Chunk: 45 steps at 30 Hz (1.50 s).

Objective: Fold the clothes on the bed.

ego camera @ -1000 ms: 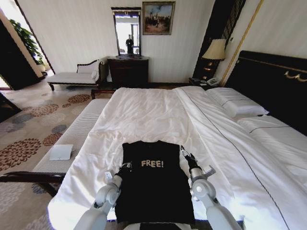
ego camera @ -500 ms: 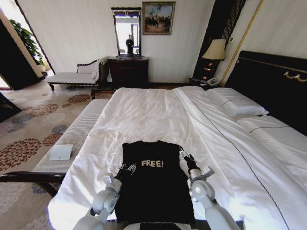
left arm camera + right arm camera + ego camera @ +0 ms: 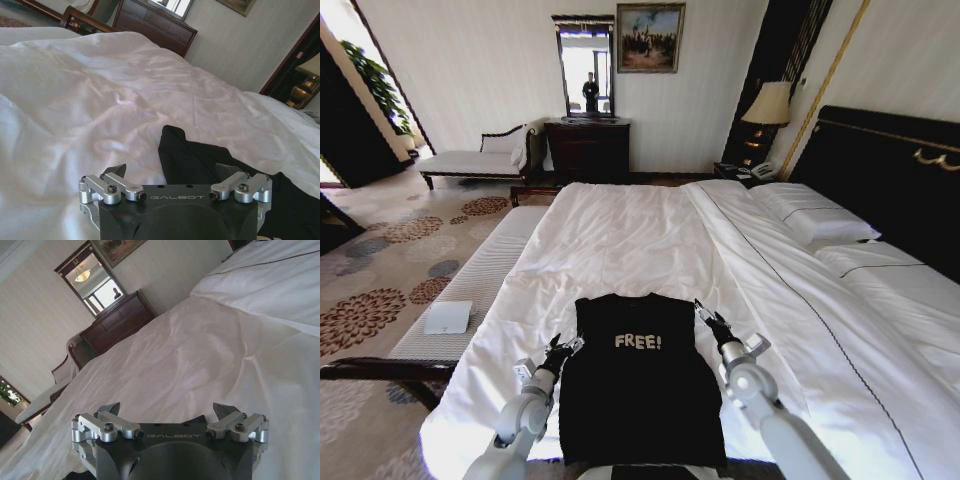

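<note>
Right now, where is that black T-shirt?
In the head view the black T-shirt lies flat on the bed's near edge, between the two tools.

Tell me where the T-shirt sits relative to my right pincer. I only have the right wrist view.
Observer: In the head view, the black T-shirt lies flat near the bed's closest edge, with the lettering facing up. The right pincer is at the T-shirt's right shoulder edge.
Operator: Left arm?
Observer: The left pincer is at the T-shirt's left edge, about level with the lettering.
Operator: Open?
Observer: Yes. The left wrist view shows its jaws spread with nothing between them, and the T-shirt's black edge lies just ahead.
</note>
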Available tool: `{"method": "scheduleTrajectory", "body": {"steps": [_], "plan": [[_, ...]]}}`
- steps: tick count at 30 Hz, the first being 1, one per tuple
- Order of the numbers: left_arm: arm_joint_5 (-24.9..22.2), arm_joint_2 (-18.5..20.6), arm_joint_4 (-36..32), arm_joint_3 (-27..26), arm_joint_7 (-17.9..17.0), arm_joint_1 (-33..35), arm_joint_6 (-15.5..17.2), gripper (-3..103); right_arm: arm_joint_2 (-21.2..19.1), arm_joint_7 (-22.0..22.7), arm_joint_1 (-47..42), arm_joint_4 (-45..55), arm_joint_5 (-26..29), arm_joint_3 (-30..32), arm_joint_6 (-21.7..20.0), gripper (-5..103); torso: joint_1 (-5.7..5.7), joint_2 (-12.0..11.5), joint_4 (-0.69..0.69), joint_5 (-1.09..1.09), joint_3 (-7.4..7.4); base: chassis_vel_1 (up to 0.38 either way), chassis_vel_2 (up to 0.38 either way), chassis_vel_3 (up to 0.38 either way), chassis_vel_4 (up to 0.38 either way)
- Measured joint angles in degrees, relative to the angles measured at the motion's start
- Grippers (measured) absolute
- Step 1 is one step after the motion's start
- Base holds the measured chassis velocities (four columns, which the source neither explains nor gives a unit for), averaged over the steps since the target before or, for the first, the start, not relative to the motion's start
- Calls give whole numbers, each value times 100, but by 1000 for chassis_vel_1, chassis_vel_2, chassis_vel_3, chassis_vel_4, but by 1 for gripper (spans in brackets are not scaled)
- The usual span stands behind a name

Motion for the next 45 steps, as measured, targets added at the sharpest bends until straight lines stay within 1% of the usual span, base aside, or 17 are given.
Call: {"method": "scheduleTrajectory", "body": {"steps": [5,7,9,12,20,23,26,29,30,32,33,35,38,41,43,44,45], "plan": [[-180,18,-273,-276,-18,150,43,100,-69,-56,728,-787,-88,-464,-92,100,0,0,9,3,0,0,0,0,0],[-272,70,-422,-433,-21,194,62,100,-29,-159,1089,-1290,-116,-712,-88,100,0,0,6,2,0,0,0,0,0],[-288,91,-456,-469,-21,204,65,100,-13,-209,1163,-1408,-117,-766,-86,100,1,-1,6,1,1,0,0,0,0],[-344,190,-603,-647,-34,262,81,100,114,-494,1465,-1922,-69,-974,-66,100,0,0,5,2,0,0,0,0,0],[-372,234,-670,-762,-87,289,97,100,334,-860,1655,-2394,-70,-1048,129,102,0,0,5,1,0,0,0,0,0],[-398,278,-658,-768,-115,247,99,100,409,-925,1684,-2490,-13,-1036,200,87,0,0,4,1,0,0,0,0,0],[-403,293,-627,-764,-125,224,99,100,421,-930,1675,-2500,-6,-1034,209,82,0,0,5,0,0,0,0,0,0],[-411,294,-562,-723,-138,184,99,100,445,-929,1635,-2533,-34,-1033,214,65,0,0,4,0,0,0,0,0,0],[-411,294,-562,-723,-138,184,99,100,445,-929,1635,-2533,-34,-1033,214,65,0,0,4,0,0,0,0,0,0],[-412,284,-538,-699,-140,170,99,100,459,-921,1627,-2569,-75,-1033,225,60,0,1,4,1,0,0,0,0,0],[-417,281,-519,-688,-141,159,99,100,465,-914,1621,-2604,-109,-1030,238,49,0,1,4,1,0,0,0,0,0],[-429,282,-508,-684,-141,149,99,100,469,-910,1613,-2620,-119,-1026,245,49,0,1,4,1,0,0,0,0,0],[-499,330,-470,-652,-146,77,109,100,478,-907,1570,-2630,-141,-1005,266,32,-1,1,5,1,0,0,0,0,0],[-525,371,-442,-612,-154,16,128,100,490,-912,1542,-2630,-168,-1000,294,27,-1,1,5,2,0,0,0,0,0],[-551,451,-352,-491,-167,-138,172,100,506,-937,1503,-2626,-221,-990,374,16,0,1,5,1,0,0,0,0,0],[-551,451,-352,-491,-167,-138,172,100,506,-937,1503,-2626,-221,-990,374,16,0,1,5,1,0,0,0,0,0],[-566,489,-271,-427,-186,-248,201,100,510,-954,1492,-2611,-240,-989,440,10,0,1,5,2,0,0,0,0,0]]}}
